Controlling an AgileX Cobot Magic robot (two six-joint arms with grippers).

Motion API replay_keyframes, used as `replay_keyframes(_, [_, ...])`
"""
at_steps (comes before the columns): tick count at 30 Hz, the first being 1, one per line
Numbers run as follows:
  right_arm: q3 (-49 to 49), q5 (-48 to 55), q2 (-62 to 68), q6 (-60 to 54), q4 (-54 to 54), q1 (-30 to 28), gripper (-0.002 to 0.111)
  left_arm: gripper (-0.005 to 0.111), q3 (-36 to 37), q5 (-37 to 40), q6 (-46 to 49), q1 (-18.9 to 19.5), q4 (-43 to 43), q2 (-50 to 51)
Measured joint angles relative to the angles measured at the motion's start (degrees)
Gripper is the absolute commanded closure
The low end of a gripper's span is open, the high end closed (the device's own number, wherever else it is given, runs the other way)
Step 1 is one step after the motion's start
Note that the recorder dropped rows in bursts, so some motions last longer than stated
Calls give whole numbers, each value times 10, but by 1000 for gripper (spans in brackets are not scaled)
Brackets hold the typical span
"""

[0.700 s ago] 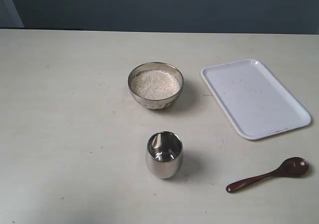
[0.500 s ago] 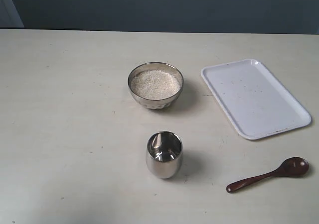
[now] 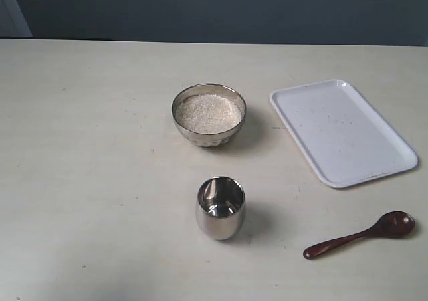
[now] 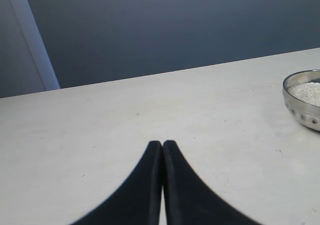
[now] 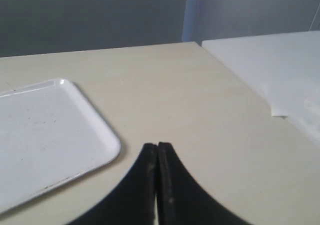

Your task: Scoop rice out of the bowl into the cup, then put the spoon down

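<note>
The steel bowl (image 3: 208,115) stands mid-table, filled with white rice (image 3: 208,112); its edge also shows in the left wrist view as the bowl (image 4: 303,101). Nearer the front stands the steel cup (image 3: 221,207), upright, no rice visible inside. The dark wooden spoon (image 3: 361,235) lies flat at the front right, head toward the right. Neither gripper shows in the exterior view. My left gripper (image 4: 162,144) is shut, empty, over bare table. My right gripper (image 5: 157,145) is shut, empty, beside the tray's corner.
A white rectangular tray (image 3: 341,130) lies right of the bowl; it appears as the tray (image 5: 45,130) in the right wrist view. A pale sheet (image 5: 270,70) covers a surface past the table's edge. A dark wall runs behind the table.
</note>
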Motion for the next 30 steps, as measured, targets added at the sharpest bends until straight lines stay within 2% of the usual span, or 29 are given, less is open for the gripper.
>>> replay_keyframes(5, [2, -132, 0, 0, -36, 0, 109, 106, 0, 0, 0, 0, 0, 0])
replay_keyframes(12, [2, -331, -1, 4, 19, 0, 109, 106, 0, 0, 0, 0, 0, 0])
replay_keyframes(15, [2, -372, -1, 105, 77, 0, 109, 106, 0, 0, 0, 0, 0, 0])
replay_keyframes(19, [2, -370, -1, 309, 159, 0, 109, 106, 0, 0, 0, 0, 0, 0])
replay_keyframes(24, [2, -349, -1, 385, 171, 0, 109, 106, 0, 0, 0, 0, 0, 0])
replay_keyframes(26, [2, -350, -1, 421, 147, 2, 109, 106, 0, 0, 0, 0, 0, 0])
replay_keyframes(30, [-40, -306, 0, 517, 5, 22, 109, 106, 0, 0, 0, 0, 0, 0])
